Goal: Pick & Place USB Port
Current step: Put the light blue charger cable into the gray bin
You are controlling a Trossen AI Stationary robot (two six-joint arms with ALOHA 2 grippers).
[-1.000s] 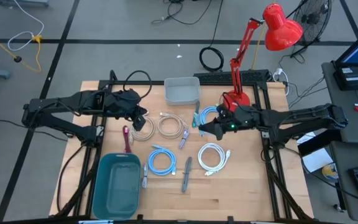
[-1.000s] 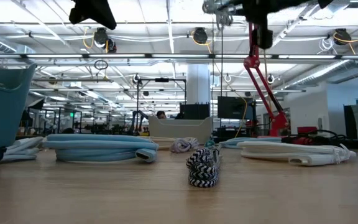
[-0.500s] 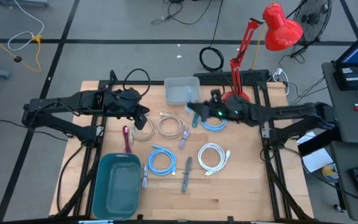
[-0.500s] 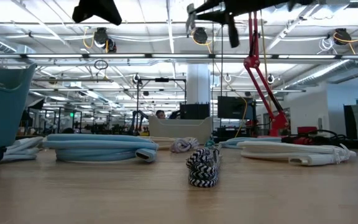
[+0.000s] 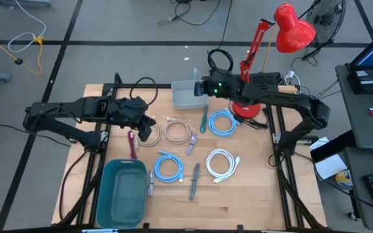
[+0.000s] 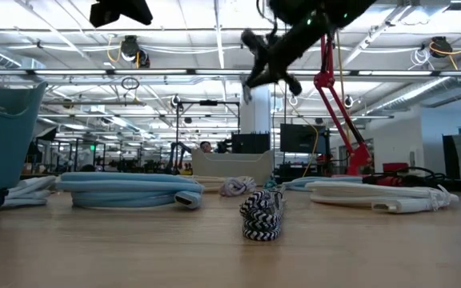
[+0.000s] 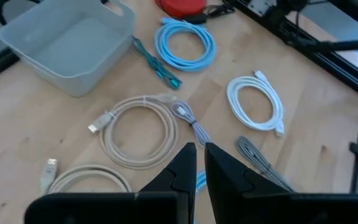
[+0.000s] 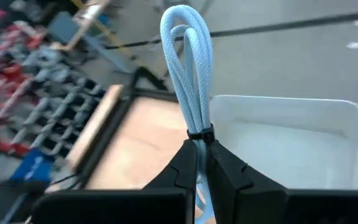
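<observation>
The left gripper (image 5: 149, 125), fingers closed on nothing, has stayed above the beige cable coils (image 5: 149, 134) by the worktop's (image 5: 251, 194) left edge. The right gripper (image 5: 199, 87) has swung from mid-worktop to the far edge and now hangs over the grey bin (image 5: 185, 98), clamped on a folded light-blue USB cable (image 8: 188, 68). A blue coil (image 5: 223, 122), a white coil (image 5: 221, 162) and the red lamp base (image 5: 250, 109) lie to the right.
</observation>
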